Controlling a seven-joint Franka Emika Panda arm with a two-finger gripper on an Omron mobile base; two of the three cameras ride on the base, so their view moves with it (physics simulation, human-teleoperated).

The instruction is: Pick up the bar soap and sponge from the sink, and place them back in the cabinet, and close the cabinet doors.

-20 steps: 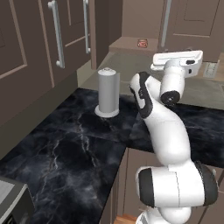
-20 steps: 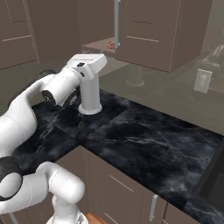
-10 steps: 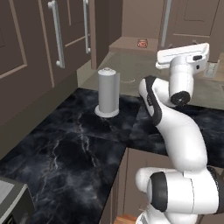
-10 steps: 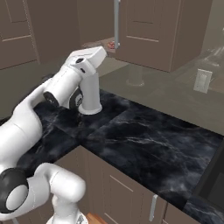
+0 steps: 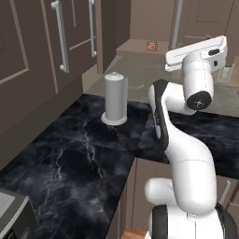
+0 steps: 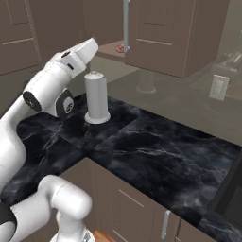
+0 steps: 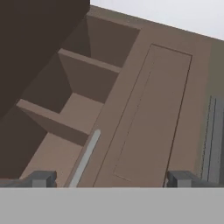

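My hand [image 7: 109, 179] is released, fingers spread wide and holding nothing, raised toward the brown wooden wall cabinet [image 7: 83, 87]. From the hand view I look straight into its open shelves, with one of the brown recessed-panel cabinet doors [image 7: 148, 118] shut in front of me and its long silver bar handle [image 7: 85, 157] just beside my left finger.

I judge the step in hand is closing the other door, still open on the left. To do it well I should bring a finger flat against the panel's outer face near its free edge, away from the hinge, and push in a steady arc so the handle does not snag.

A small orange-pink item [image 6: 120, 47], perhaps the bar soap, lies on the cabinet's lowest shelf; it is too small to be sure. The green-and-yellow sponge I cannot make out. The matte black sink [image 6: 231, 198] peeks in at the counter's right edge.

Compared with a second ago, my arm has lifted and drawn back away from the cabinet; the grey cylindrical paper towel roll [image 5: 115, 98] on the black marble counter [image 5: 70, 163] has not moved.
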